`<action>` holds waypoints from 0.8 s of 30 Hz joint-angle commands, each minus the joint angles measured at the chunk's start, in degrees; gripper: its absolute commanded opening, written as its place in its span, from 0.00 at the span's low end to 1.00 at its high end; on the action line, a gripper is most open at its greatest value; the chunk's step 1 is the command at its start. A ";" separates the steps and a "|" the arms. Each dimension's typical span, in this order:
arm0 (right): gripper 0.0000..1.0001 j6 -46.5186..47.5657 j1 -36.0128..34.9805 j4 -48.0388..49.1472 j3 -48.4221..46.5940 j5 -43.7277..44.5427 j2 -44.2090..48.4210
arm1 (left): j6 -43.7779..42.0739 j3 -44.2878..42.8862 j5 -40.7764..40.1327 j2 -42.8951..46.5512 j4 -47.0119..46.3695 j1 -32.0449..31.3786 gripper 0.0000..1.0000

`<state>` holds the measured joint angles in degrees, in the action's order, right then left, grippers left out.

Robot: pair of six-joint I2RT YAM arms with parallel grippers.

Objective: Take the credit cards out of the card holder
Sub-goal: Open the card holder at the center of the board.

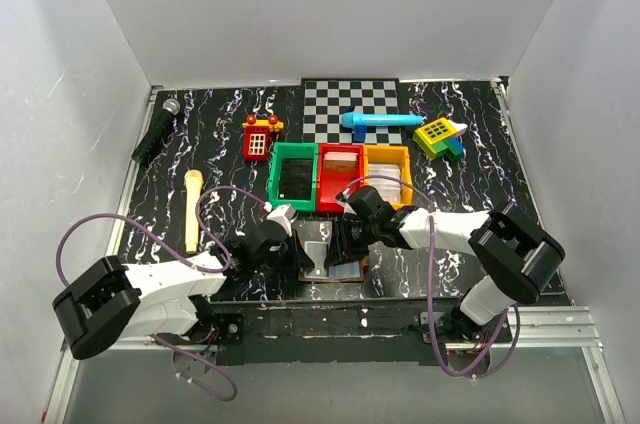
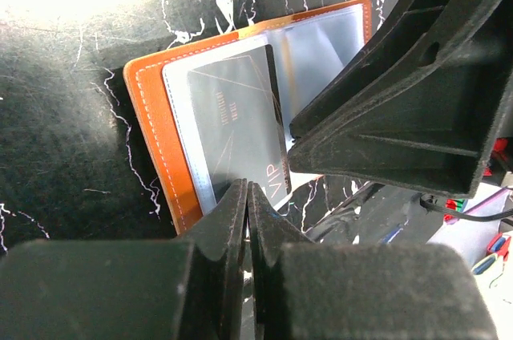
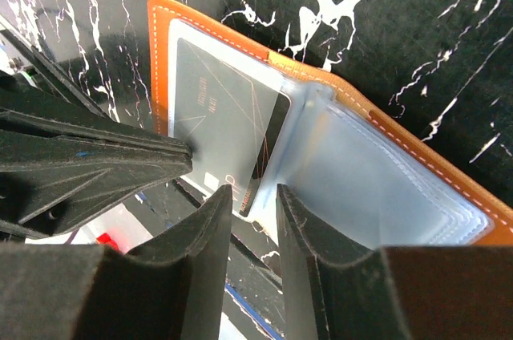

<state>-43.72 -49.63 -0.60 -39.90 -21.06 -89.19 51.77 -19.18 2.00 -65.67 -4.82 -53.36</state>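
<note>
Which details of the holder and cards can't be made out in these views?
- Top external: card holder mostly covered by left gripper and right gripper.
- Left wrist: card bottom edge hidden behind left gripper; grip unclear.
- Right wrist: cloudy sleeves hide any further cards.

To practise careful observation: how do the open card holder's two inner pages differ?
The card page holds a dark grey card; the other page shows empty pale sleeves. The card page lies flat; the other page bulges near the fold. Both share one orange-edged card holder.
</note>
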 commanded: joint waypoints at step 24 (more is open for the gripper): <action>0.38 -2.24 0.14 6.31 3.25 2.07 2.79 | -0.35 0.55 -4.46 0.63 2.18 -0.07 0.00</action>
<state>-45.32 -49.60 3.31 -37.60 -19.62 -88.12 51.62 -19.09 -2.31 -64.10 -1.80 -53.36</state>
